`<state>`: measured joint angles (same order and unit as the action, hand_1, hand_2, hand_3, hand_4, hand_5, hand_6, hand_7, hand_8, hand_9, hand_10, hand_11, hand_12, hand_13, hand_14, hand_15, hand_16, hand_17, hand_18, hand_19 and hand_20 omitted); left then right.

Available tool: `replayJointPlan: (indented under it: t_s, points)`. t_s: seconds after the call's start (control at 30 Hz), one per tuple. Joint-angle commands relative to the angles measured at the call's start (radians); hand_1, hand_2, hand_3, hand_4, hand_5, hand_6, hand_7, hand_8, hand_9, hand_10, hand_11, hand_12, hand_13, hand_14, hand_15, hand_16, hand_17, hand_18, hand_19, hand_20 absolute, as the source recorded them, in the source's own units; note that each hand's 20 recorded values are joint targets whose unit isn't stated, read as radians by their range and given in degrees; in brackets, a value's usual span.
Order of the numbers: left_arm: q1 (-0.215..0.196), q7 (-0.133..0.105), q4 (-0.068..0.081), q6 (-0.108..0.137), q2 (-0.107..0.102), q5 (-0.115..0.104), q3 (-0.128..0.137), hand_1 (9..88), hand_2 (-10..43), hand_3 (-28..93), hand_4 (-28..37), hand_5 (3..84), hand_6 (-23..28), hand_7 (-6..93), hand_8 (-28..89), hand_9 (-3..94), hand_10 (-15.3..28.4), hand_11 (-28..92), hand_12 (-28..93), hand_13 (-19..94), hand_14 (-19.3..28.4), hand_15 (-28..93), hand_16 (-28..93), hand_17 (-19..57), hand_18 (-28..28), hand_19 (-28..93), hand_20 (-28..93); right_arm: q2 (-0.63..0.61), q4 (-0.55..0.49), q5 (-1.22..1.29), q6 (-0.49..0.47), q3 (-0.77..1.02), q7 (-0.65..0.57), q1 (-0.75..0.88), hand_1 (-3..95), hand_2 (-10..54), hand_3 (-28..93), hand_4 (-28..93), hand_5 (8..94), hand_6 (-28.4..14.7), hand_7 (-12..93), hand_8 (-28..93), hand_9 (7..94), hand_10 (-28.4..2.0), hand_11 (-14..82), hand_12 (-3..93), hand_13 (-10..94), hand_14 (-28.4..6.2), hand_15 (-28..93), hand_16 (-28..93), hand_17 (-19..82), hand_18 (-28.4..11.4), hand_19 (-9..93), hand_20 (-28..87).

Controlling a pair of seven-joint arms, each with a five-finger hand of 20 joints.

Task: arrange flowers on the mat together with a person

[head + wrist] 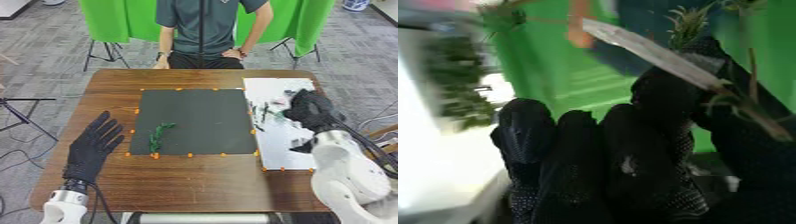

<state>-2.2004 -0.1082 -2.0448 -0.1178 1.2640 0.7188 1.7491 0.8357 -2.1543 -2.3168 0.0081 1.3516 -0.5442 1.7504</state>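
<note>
"How is the right robot hand (311,107) set?"

"A pale, woody stem (656,57) is pinched between its thumb and the nearest finger. The other fingers of the right robot hand (580,160) are curled in, apart from the stem."

"And where is that hand placed?"

"It is held over the white board (286,152). Beside it, on the side toward the dark mat (195,115), loose green sprigs (264,112) and a small pink flower (280,101) are laid on the board."

"What is gripped by the left robot hand (91,145)?"

"Nothing is gripped; it is opened flat above or on the brown counter (178,185), though contact cannot be told. Just beyond its fingers, on the thumb side, the mat is laid out."

"Is anything placed there?"

"One green sprig (158,137) is placed on the mat, on the part nearest the left robot hand."
</note>
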Motion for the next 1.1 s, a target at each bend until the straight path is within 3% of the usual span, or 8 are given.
replayJointPlan:
  t_s: [0.03,0.4,0.53,0.73,1.1]
  points:
    - [-0.015,0.015,-0.002,0.013,0.0,-0.001,-0.004,28.5,-2.2,69,-25.0,29.5,2.0,21.1,-11,25.7,11.0,18,17,22,12.6,22,3,-10.1,20.3,43,10,0.159,0.087,-0.036,-0.117,-0.31,0.085,-0.323,35.6,-9.5,87,-5,80.8,-0.5,63,26,91.6,-7.5,76.1,44.1,88,-7.7,88,26,47,-23.7,93,53]
    - [-0.007,0.019,0.007,0.007,0.001,0.0,-0.018,28.0,-2.7,69,-25.6,29.0,0.9,23.2,-12,26.1,9.9,18,17,23,11.6,22,3,-9.8,20.2,43,10,0.291,0.3,-0.127,-0.249,-0.525,0.054,-0.388,39.1,-9.5,86,-11,84.2,-0.6,55,21,92.7,-7.6,71.6,41.9,89,-7.6,87,26,47,-24.2,93,53]
    - [0.001,0.029,0.009,0.011,0.0,-0.001,-0.02,28.0,-2.7,69,-25.9,28.9,0.9,23.6,-12,26.1,9.7,19,17,23,11.1,23,2,-9.6,20.1,43,10,0.311,0.333,-0.163,-0.233,-0.557,0.058,-0.382,40.4,-9.5,85,-14,85.1,-0.5,51,21,93.0,-7.7,68.8,41.4,89,-7.4,86,26,48,-24.3,93,53]
    - [-0.004,0.022,0.009,0.007,-0.003,0.001,-0.022,27.6,-2.8,69,-26.1,28.7,0.6,24.0,-13,26.2,9.4,19,16,24,10.6,23,2,-9.3,20.1,43,10,0.344,0.382,-0.221,-0.166,-0.6,0.057,-0.381,41.7,-9.5,84,-16,85.6,0.3,49,21,93.5,-7.2,68.3,40.0,91,-6.7,85,26,49,-24.0,93,54]
    - [0.029,0.048,0.023,0.001,-0.012,0.001,-0.037,27.3,-3.1,70,-26.3,28.4,0.0,25.4,-13,26.6,9.0,20,16,24,10.2,23,1,-9.2,20.1,44,9,0.421,0.43,-0.212,-0.144,-0.598,0.027,-0.383,39.0,-9.5,84,-15,88.8,1.2,46,17,93.7,-6.5,70.4,35.1,93,-5.7,85,25,51,-23.7,93,54]
